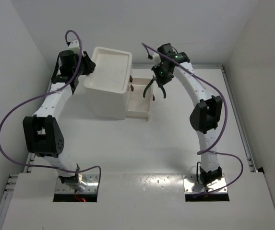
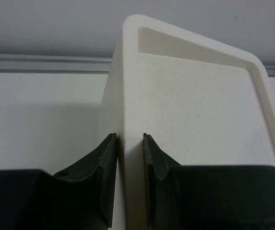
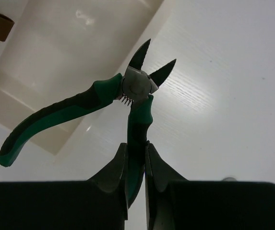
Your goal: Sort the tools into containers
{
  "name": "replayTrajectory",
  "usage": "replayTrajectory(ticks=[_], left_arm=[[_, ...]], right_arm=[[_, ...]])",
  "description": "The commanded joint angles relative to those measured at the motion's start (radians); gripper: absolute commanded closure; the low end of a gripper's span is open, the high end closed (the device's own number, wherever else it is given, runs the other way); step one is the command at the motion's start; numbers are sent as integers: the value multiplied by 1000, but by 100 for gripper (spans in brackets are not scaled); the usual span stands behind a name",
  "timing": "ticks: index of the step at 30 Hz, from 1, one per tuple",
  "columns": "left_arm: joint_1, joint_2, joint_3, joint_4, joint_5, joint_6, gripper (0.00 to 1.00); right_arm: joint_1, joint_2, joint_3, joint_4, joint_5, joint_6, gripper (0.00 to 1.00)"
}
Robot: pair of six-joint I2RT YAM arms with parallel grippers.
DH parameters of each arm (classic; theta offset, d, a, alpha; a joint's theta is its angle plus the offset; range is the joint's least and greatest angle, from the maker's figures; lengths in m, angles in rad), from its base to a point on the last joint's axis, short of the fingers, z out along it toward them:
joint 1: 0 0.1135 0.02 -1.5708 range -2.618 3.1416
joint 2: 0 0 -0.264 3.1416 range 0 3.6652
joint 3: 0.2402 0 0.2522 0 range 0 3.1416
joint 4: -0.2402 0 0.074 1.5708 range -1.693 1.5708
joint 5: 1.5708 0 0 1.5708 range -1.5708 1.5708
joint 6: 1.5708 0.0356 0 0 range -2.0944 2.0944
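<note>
Over the drawer's (image 1: pixel 139 106) edge, right tool (image 3: pixel 136 149) grips green-handled pliers (image 3: pixel 79 105).

Overhead view, wrist views near cabinet (image 1: pixel 103 103)

A white cabinet (image 1: pixel 106 101) stands on the white table (image 1: pixel 142 143).

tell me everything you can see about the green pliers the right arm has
The green pliers have green-and-black, rubbery-looking handles, a grey metal pivot with a small spring, and dark pointed jaws standing slightly apart. The right gripper is shut on one handle; the other handle splays out free to the side. The tool hangs in the air, jaws pointing away from the gripper, above the outer end of the pulled-out white drawer. Nothing else touches it.
</note>
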Motion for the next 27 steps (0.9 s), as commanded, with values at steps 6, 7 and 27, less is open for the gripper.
replayTrajectory(ticks=[6,7,27], left_arm=[[-9,107,-156,-410,-11,-42,100],[-9,107,-156,-410,-11,-42,100],[-9,107,-165,-391,-1,-51,100]], right_arm=[[83,107,68,28,218,72,100],[98,107,69,28,246,81,100],[199,173,62,149,209,246,100]])
